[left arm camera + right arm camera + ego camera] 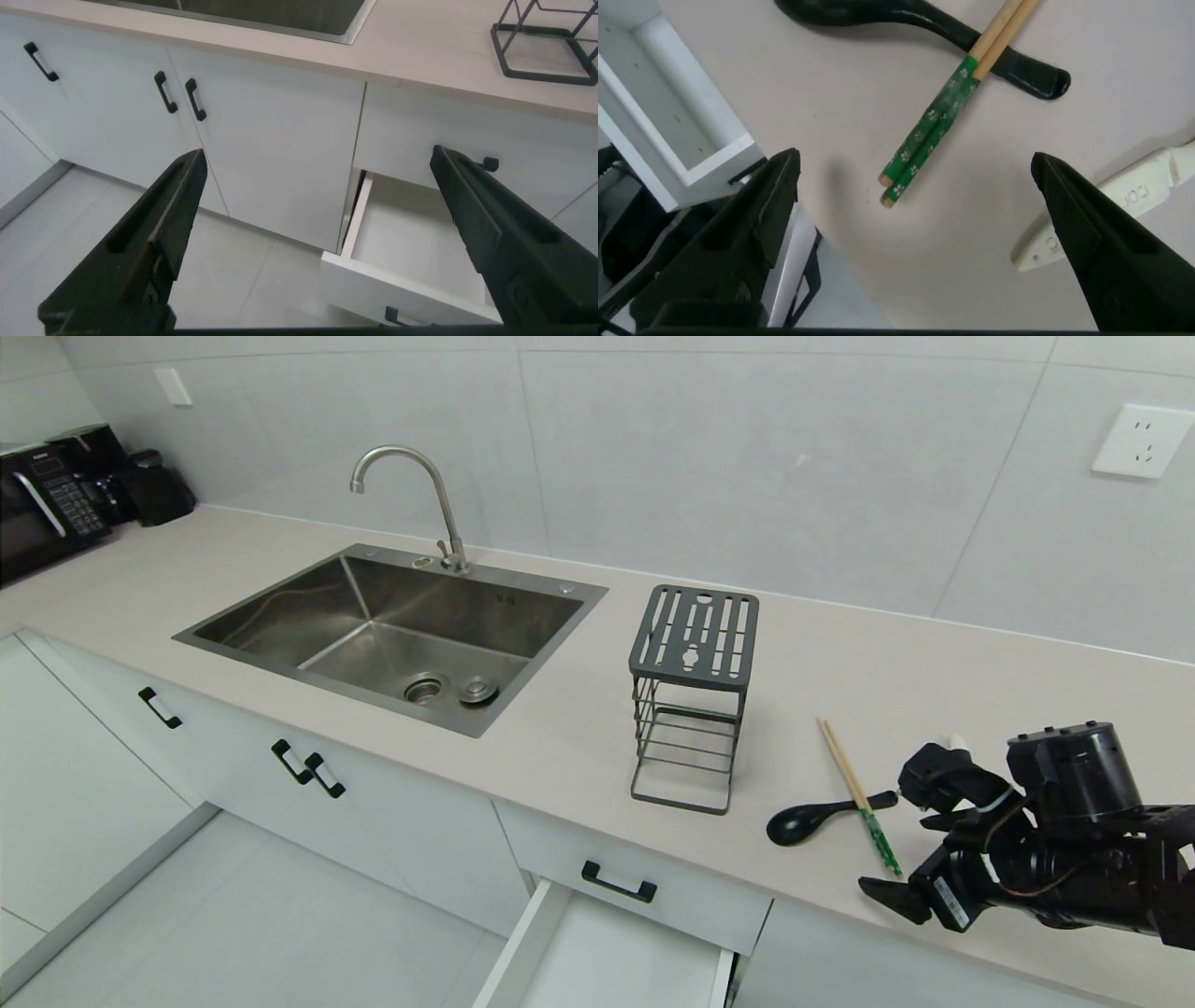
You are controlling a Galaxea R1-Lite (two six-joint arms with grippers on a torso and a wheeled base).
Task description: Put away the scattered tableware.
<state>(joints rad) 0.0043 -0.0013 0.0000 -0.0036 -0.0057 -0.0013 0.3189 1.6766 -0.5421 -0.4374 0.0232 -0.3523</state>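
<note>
— Claw state?
— I see left gripper and right gripper spread; white utensil cut off, unidentifiable; wooden green-tipped chopsticks lie across a glossy black spoon on the counter.

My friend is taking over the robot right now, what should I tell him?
Left end effector: open, holding nothing, in front of the cabinets near the open drawer.
Right end effector: open, holding nothing, over the chopsticks.
Things: the chopsticks lie across the handle of the black spoon on the counter; a white utensil lies beside them. The rack stands nearby.
Done: nothing put away yet.
Left: pick up all three pieces and put them away.
</note>
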